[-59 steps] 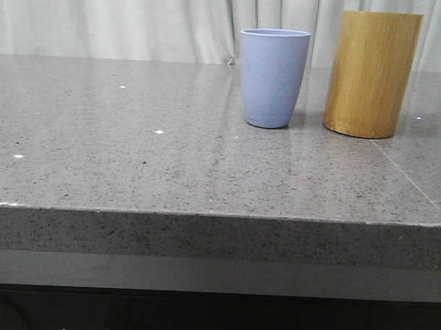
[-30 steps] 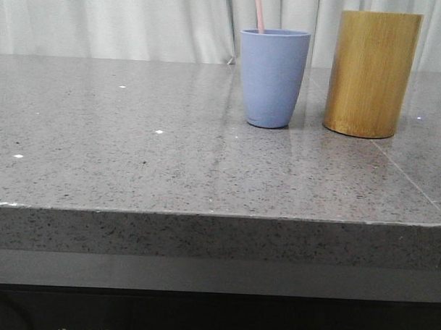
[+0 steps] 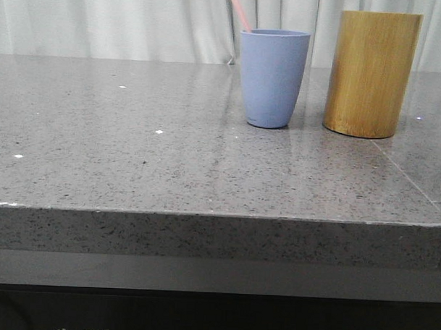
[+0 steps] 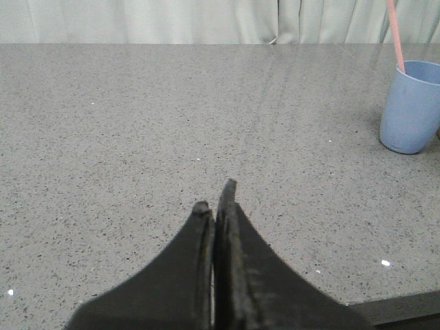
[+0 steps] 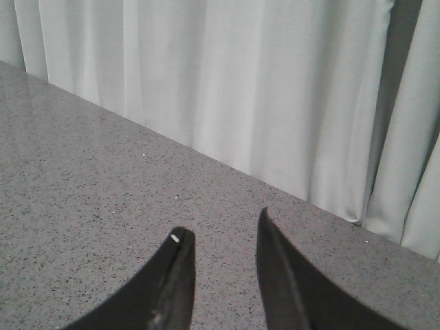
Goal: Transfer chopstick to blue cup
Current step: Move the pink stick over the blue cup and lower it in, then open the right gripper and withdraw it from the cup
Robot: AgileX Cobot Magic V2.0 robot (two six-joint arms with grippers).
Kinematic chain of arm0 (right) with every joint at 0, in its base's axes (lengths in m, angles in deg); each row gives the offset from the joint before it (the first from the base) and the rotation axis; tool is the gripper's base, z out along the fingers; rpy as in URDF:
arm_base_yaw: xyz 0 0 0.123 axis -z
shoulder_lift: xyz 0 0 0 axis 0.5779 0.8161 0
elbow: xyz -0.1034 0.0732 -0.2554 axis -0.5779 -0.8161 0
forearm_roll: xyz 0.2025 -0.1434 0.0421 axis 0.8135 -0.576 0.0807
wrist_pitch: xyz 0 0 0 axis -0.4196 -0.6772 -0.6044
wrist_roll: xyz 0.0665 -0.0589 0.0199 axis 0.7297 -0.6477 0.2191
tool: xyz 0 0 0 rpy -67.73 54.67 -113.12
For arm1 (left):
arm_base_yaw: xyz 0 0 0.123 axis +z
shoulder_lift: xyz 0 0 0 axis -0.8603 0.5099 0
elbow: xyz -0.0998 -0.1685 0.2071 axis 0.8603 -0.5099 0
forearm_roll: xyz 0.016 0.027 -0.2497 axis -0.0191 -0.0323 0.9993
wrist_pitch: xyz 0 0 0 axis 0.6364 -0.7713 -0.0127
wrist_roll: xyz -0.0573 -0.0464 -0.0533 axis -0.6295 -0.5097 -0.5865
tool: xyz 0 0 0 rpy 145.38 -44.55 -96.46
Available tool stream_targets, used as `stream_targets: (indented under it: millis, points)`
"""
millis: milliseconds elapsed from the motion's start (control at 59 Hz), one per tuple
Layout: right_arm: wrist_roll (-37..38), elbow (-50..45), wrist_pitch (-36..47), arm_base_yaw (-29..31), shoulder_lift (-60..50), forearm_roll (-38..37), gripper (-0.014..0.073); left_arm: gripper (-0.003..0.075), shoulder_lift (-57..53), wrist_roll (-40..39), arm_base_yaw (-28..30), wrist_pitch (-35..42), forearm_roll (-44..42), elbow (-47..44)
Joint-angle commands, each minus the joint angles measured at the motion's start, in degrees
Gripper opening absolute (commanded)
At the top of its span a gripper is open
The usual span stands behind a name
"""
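Now chopstick (image 3: 240,11) in blue cup (image 3: 273,77), leaning up-left (both grippers empty: left (image 4: 215,196) clenched, right (image 5: 223,230) parted).

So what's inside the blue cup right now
A pink chopstick stands in the blue cup, leaning toward the robot's left and sticking out above the rim. Its lower part is hidden by the cup's wall.

The blue cup (image 3: 273,78), a matte periwinkle tumbler narrowing toward its base, stands upright on the far right part of the grey table. The chopstick (image 3: 239,11), thin and salmon-pink, stands inside it with its lower end hidden, leaning left against the cup's left rim and rising well above it.
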Motion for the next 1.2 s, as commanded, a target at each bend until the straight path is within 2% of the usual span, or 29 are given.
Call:
stream_targets:
  millis: [0, 68, 136, 271, 441, 627, 712, 881, 1186]
  points:
    - [-0.37, 1.86, 3.13, 0.13, -4.39, 0.25, 0.0267, -0.0019, 0.69, -0.17, 0.10, 4.49, 0.76, 1.39]
    - [-0.37, 2.92, -0.06, 0.31, -5.65, 0.25, 0.0244, -0.0019, 0.69, -0.17, 0.10, 4.49, 0.76, 1.39]
    - [-0.37, 4.77, -5.13, 0.63, -6.66, 0.25, 0.0178, -0.0019, 0.69, -0.17, 0.10, 4.62, 0.76, 1.39]
    - [-0.37, 9.52, -18.43, 2.96, -8.04, 0.25, -0.0074, -0.0019, 0.69, -0.17, 0.10, 4.62, 0.76, 1.39]
    - [0.85, 10.80, -27.07, 7.46, -10.38, 0.30, -0.0059, -0.0019, 0.69, -0.17, 0.10, 4.62, 0.76, 1.39]
    - [3.51, 8.44, -38.28, 15.27, -15.15, 0.30, -0.0059, -0.0019, 0.69, -0.17, 0.10, 4.62, 0.76, 1.39]
    - [3.51, 4.24, -38.73, 17.96, -18.77, 0.30, -0.0059, -0.0019, 0.69, -0.17, 0.10, 4.62, 0.76, 1.39]
    - [5.38, -11.03, -34.03, 21.20, -29.72, 0.61, -0.0059, -0.0019, 0.69, -0.17, 0.10, 4.62, 0.76, 1.39]
    - [5.72, -39.72, -22.91, 21.24, -50.18, 2.03, -0.0059, -0.0019, 0.69, -0.17, 0.10, 4.62, 0.76, 1.39]
